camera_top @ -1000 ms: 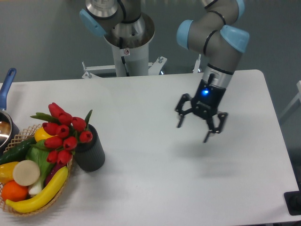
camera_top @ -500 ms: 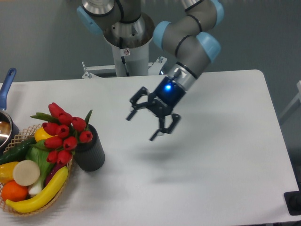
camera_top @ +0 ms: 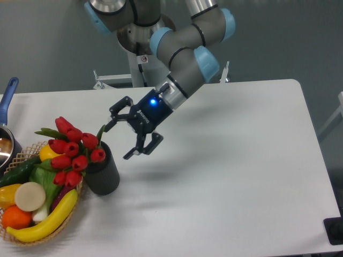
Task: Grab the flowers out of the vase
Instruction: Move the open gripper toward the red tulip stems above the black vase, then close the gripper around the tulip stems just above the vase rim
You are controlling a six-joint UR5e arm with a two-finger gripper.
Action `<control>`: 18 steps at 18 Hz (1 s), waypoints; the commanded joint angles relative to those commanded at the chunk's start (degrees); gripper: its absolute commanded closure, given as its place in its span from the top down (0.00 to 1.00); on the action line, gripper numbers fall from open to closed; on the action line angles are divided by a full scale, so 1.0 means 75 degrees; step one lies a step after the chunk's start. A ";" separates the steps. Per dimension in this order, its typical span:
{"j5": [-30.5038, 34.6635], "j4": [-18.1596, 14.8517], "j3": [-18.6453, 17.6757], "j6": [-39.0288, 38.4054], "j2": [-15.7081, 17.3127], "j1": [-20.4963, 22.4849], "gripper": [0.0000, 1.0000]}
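Beside flowers, end effector moved leftward, open

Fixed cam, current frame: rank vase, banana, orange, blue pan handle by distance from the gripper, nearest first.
Measured from the gripper, which is open above the table:
1. Vase: just below-left of the fingers.
2. Banana: front rim of the basket, lower left.
3. Orange and blue pan handle: both at the far left edge, too close to call.
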 joint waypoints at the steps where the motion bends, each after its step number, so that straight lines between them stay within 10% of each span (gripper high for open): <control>1: 0.0000 0.0000 0.0082 -0.0011 -0.0070 -0.0070 1.00; 9: -0.0047 0.0000 0.0540 -0.0012 -0.0668 -0.0785 0.93; 15: -0.0058 0.0000 0.0575 -0.0023 -0.0739 -0.0786 0.12; 18: -0.0059 0.0000 0.0575 -0.0035 -0.0727 -0.0704 0.00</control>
